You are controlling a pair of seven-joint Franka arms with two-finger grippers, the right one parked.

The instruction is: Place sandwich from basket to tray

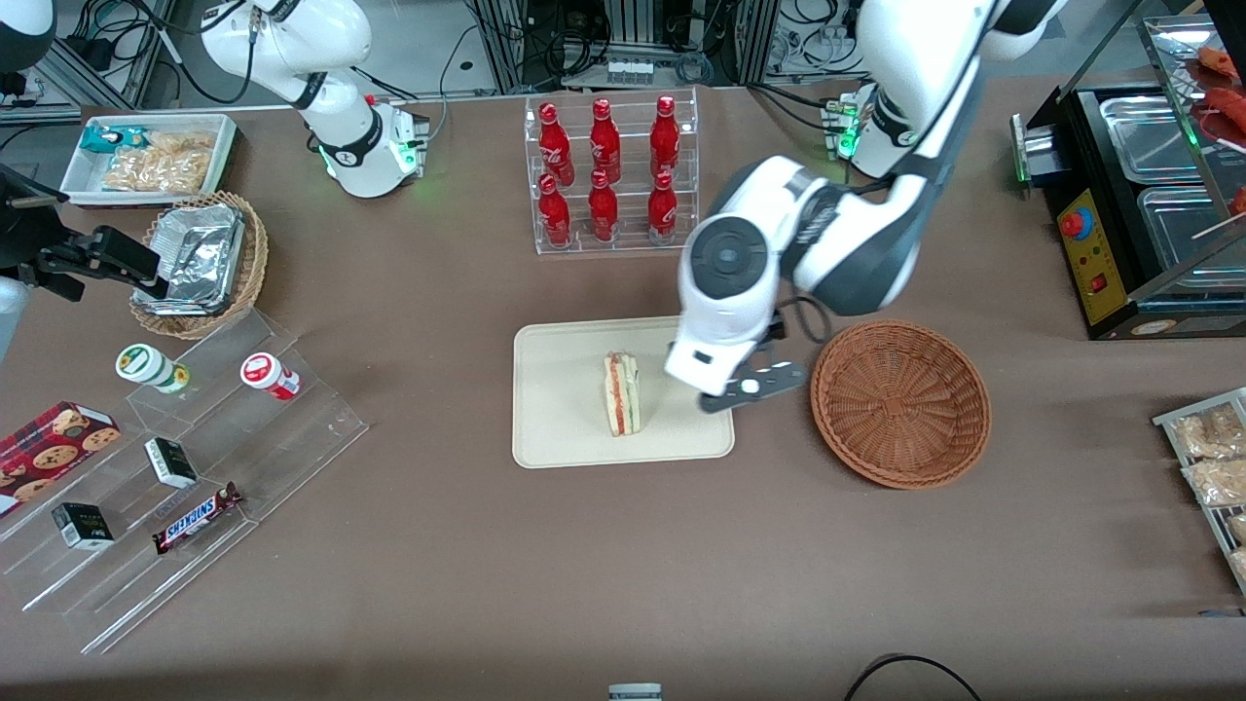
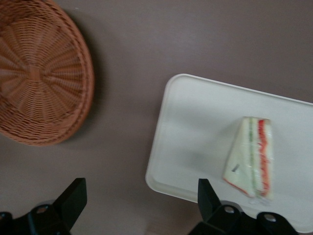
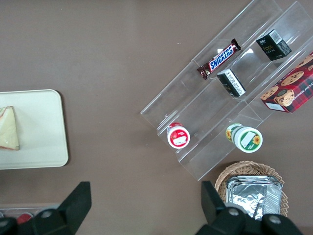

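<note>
The sandwich (image 1: 622,393) (image 2: 250,156) (image 3: 9,129), a white wedge with red and green filling, lies on the cream tray (image 1: 555,428) (image 2: 195,132) (image 3: 44,142). The reddish-brown wicker basket (image 1: 900,402) (image 2: 36,73) stands empty beside the tray, toward the working arm's end of the table. My gripper (image 1: 725,389) (image 2: 142,198) hovers over the tray's edge on the basket's side, between sandwich and basket. Its fingers (image 2: 73,196) are spread wide apart and nothing is between them.
A clear rack of red bottles (image 1: 609,170) stands farther from the front camera than the tray. A stepped clear display (image 1: 185,467) with snacks, a tan basket with foil container (image 1: 200,258) and a white bin (image 1: 151,156) sit toward the parked arm's end. A black appliance (image 1: 1129,204) stands toward the working arm's end.
</note>
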